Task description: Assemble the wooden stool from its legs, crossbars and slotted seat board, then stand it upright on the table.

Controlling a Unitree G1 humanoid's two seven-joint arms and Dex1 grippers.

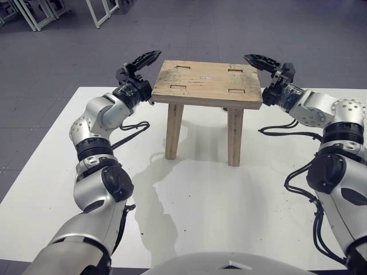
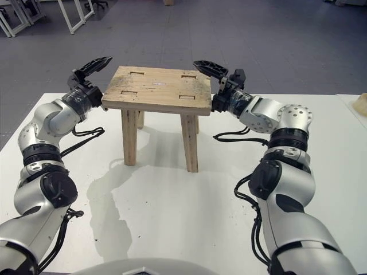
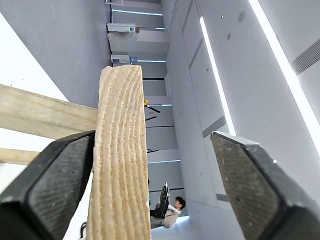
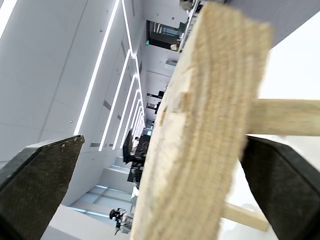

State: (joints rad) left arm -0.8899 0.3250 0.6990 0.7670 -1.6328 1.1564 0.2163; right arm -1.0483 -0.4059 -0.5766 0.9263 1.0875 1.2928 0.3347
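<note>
Grippers, two, both spread open: the left gripper (image 1: 156,78) straddles the 9 o'clock edge of the seat board (image 1: 203,77), and the right gripper (image 1: 257,80) straddles its 3 o'clock edge, neither clamped. One wooden stool (image 1: 206,98) stands upright toward 12 o'clock on the white table (image 1: 229,217), with four slots (image 1: 178,87) on top and four legs (image 1: 174,130) below. Both arms stretch forward, elbows bent outward.

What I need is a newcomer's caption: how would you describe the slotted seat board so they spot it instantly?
On the white table stands one wooden stool. Its seat board is the flat slab on top, resting on the legs. Unlike those plain posts, it has four rectangular slots in its face.
</note>
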